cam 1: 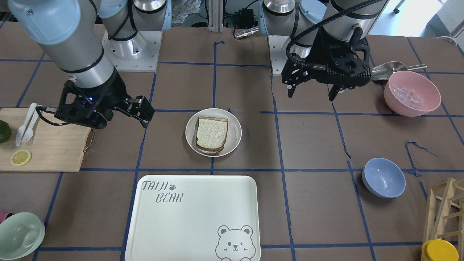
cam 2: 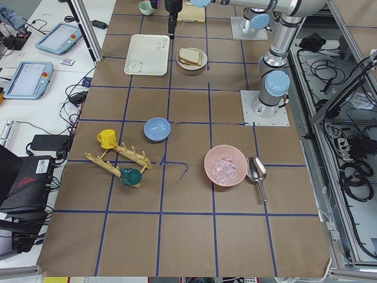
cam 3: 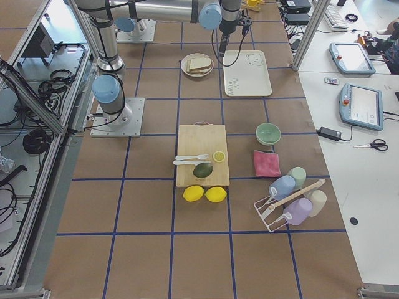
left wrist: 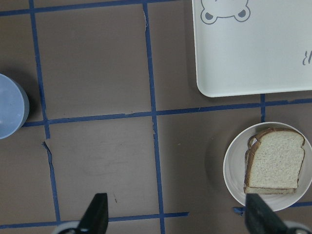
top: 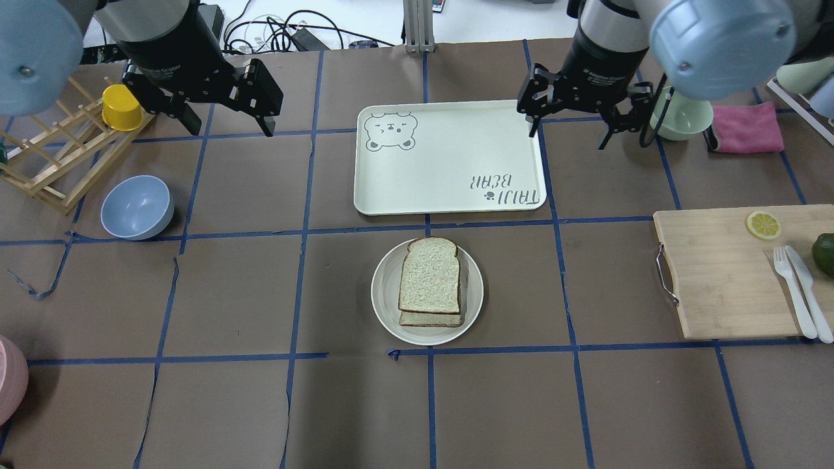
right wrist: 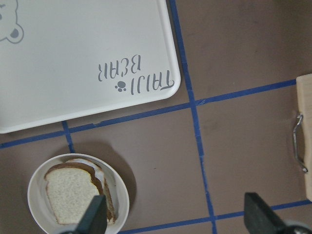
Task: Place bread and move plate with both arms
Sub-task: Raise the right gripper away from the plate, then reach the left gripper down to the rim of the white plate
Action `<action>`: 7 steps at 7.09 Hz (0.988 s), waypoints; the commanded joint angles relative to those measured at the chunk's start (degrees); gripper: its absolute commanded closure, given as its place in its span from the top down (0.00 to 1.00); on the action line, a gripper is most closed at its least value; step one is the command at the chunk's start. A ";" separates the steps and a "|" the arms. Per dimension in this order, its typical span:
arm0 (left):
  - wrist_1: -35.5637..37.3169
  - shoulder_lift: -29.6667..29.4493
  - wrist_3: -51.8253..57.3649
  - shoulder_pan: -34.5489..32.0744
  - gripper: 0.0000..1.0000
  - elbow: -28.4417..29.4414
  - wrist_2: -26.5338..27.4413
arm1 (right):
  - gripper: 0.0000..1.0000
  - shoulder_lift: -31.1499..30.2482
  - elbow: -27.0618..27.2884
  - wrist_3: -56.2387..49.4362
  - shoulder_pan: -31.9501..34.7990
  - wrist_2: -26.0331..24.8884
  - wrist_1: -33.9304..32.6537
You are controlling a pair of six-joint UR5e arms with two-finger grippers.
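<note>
Overhead view: bread (top: pixel 430 280) on plate (top: pixel 386 296), middle of worktop (top: pixel 228 293), tray (top: pixel 449 163) at 12 o'clock. Seemingly second slice (top: pixel 430 320) beneath, offset toward 6. Aloft, spread: left pincer (top: pixel 228 120) at 10 o'clock of plate, right pincer (top: pixel 567 133) at 1 o'clock. Risk: lifting rim unevenly from two sides, tilting plate, sliding bread off; losing shallow rim, dropping it.

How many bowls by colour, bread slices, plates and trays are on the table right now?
Bowls: 3 (pink bowl, blue bowl, green bowl)
Bread slices: 2, stacked (bread on top, lower slice under it)
Plates: 1 (plate, holding both slices)
Trays: 1 (tray)
Total: 7
</note>
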 commanded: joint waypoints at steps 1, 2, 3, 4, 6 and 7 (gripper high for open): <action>-0.41 -0.25 -1.48 -0.76 1.00 -0.11 -0.04 | 1.00 -5.62 0.09 -12.93 -4.25 -2.32 6.06; -0.41 -0.16 -3.66 -1.20 1.00 -1.59 -2.39 | 1.00 -7.65 0.01 -12.97 -4.61 -2.76 9.30; -0.06 0.10 -4.12 -1.38 1.00 -4.65 -2.93 | 1.00 -9.41 0.00 -13.41 -4.44 -3.46 10.64; 0.81 0.02 -3.95 -1.38 1.00 -7.90 -2.85 | 1.00 -9.34 0.00 -12.89 -4.35 -4.60 10.74; 15.78 -2.09 -7.09 -3.65 1.00 -18.16 -3.64 | 1.00 -8.99 0.00 -13.41 -3.91 -3.73 10.57; 24.20 -2.09 -8.16 -5.84 1.00 -25.36 -3.99 | 1.00 -8.99 0.27 -12.81 -3.91 -3.64 10.57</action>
